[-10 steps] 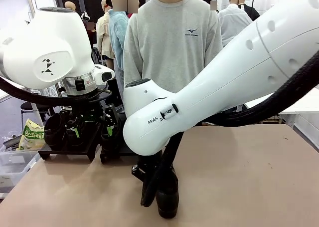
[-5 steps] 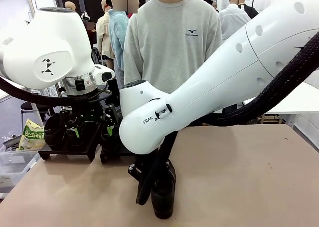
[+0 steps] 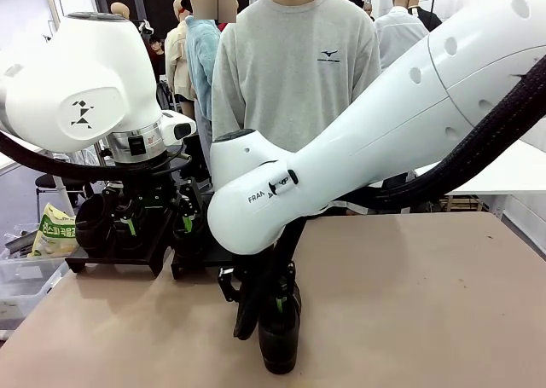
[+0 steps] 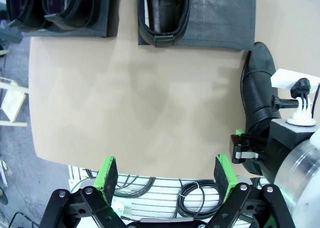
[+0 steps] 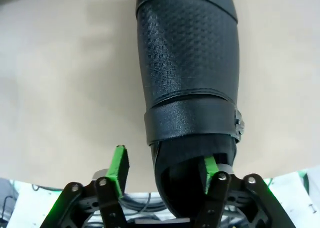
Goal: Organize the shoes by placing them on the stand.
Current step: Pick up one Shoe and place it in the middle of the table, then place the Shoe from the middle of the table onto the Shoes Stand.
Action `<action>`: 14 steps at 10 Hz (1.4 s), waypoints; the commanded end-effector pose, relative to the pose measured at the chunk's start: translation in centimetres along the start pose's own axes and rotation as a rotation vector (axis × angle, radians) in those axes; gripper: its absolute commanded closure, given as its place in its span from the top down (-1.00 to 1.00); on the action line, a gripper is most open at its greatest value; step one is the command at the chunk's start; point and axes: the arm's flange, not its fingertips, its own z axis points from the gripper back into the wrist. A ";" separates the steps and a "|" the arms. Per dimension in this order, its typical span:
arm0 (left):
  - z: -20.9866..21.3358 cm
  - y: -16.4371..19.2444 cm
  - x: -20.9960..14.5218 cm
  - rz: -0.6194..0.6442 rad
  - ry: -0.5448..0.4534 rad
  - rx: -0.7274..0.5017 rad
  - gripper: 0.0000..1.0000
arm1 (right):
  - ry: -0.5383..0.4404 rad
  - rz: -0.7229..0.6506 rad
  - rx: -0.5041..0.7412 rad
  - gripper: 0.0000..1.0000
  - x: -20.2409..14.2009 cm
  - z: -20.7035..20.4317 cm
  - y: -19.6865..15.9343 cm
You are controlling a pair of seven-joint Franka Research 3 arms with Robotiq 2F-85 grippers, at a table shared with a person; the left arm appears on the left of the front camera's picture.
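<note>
At the left of the front view, the left hand (image 3: pixel 158 213) hangs above the stand (image 3: pixel 119 251), which sits at the far left edge of the counter (image 3: pixel 409 303). In the left wrist view its two fingers (image 4: pixel 106 172) stand wide apart with nothing between them, so this hand is released. That view also shows the stand as two black platforms: one platform (image 4: pixel 107 22) carries two shoes (image 4: pixel 45 10) side by side, the other platform (image 4: pixel 220 17) carries one shoe (image 4: pixel 162 15) on one half, and its other half is bare. More to the middle, the right hand (image 3: pixel 271 301) is low over the counter, at a fourth shoe (image 3: pixel 280 341) that lies on the counter near the front edge, its toe right beside the stand. In the right wrist view the fingers (image 5: pixel 119 164) are spread; one finger is outside the shoe and the other is in or at its ankle opening. Whether the pads touch the shoe I cannot tell. A person (image 3: pixel 294 64) in a grey sweatshirt stands behind the counter.
</note>
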 end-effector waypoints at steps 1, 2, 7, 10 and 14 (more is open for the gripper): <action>0.0 0.2 0.0 0.001 0.005 -0.007 1.00 | 0.022 -0.008 0.046 1.00 -0.3 1.6 -1.4; 0.0 0.2 0.0 0.001 0.005 -0.007 1.00 | 0.018 -0.011 0.055 1.00 -0.3 2.1 -1.8; 0.0 0.2 0.0 0.001 0.005 -0.007 1.00 | 0.073 0.069 -0.059 1.00 0.0 2.1 -0.8; 0.0 0.2 0.0 0.001 0.005 -0.007 1.00 | 0.012 -0.017 0.047 1.00 0.1 2.4 -1.2; 0.0 0.2 0.0 0.001 0.005 -0.007 1.00 | 0.012 -0.017 0.047 1.00 0.1 2.4 -1.2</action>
